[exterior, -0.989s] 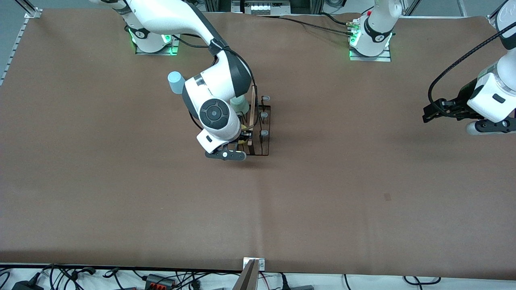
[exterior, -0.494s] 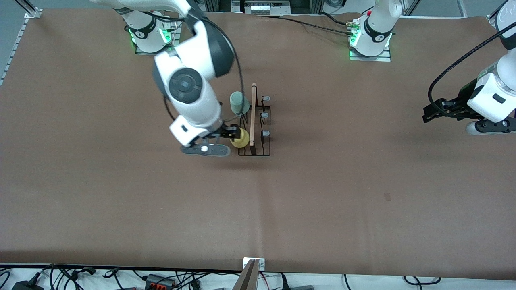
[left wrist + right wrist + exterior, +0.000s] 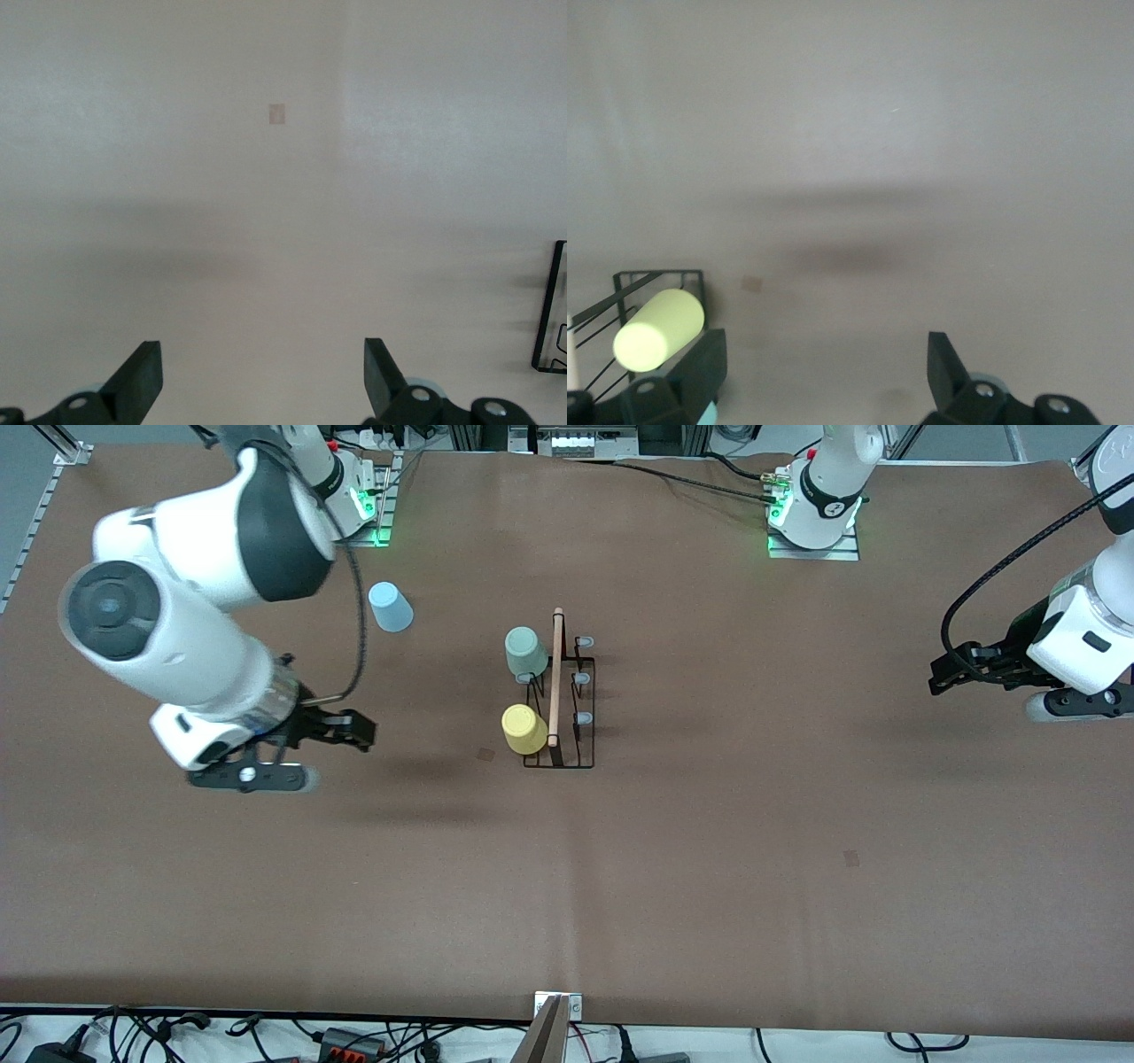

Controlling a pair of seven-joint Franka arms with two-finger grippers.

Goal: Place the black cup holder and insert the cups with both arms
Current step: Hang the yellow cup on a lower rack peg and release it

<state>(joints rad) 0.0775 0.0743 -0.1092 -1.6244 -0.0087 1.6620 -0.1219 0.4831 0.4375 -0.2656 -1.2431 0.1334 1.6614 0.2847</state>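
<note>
The black cup holder stands mid-table with its wooden rod handle on top. A grey-green cup and a yellow cup sit upturned on prongs along its side toward the right arm's end. The light blue cup stands upside down on the table, apart from the holder. My right gripper hangs open and empty over bare table, away from the holder; its wrist view shows the yellow cup beside the right gripper. My left gripper waits open at the left arm's end, shown empty.
Brown table cover spreads wide around the holder. A corner of the holder shows in the left wrist view. Cables and a metal bracket lie at the table edge nearest the front camera.
The right gripper let go of the yellow cup on its prong and swung away toward the right arm's end, uncovering the blue cup. The left arm stayed still.
</note>
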